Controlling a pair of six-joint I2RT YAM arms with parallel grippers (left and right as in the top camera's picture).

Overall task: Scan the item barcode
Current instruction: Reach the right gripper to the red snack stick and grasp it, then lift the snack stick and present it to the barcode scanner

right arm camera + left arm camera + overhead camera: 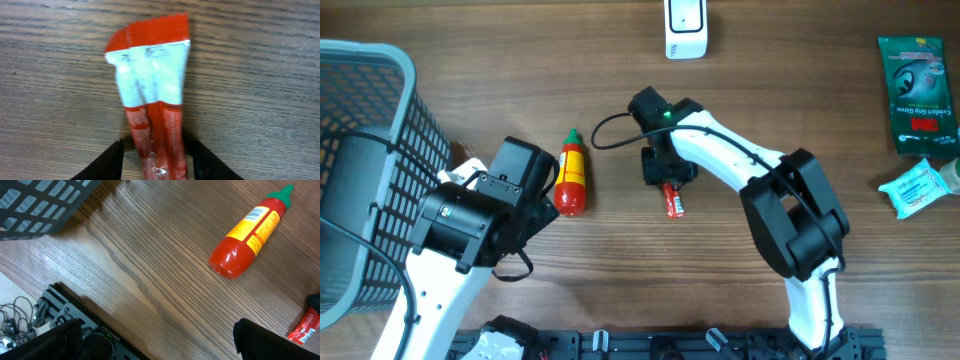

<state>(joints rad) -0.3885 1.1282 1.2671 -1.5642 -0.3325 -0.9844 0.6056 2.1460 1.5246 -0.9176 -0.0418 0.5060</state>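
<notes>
A slim red foil sachet point(150, 75) with a white printed panel is seen lying flat on the brown wooden counter point(800, 80), near the middle, directly under the right gripper point(157, 160). The black fingers point(107, 162) are set on either side of its lower end, close against its edges. Whether it is pinched or merely straddled cannot be told. The left gripper point(160, 335) is held wide open with nothing in it, just beside a red plastic sauce bottle with a green cap point(250, 232).

The sachet is judged to be very light, thin and limp, with a slick crinkled film that could slide or buckle under pressure. It is best taken across its narrow width near one sealed end, so that the printed panel is left uncovered for the white barcode scanner point(685, 28) standing at the far edge. If it is held by one end only, some drooping is to be expected.

A dark grey plastic mesh basket point(380, 80) is placed at the left side. No goods can be made out in the part of it that shows.
</notes>
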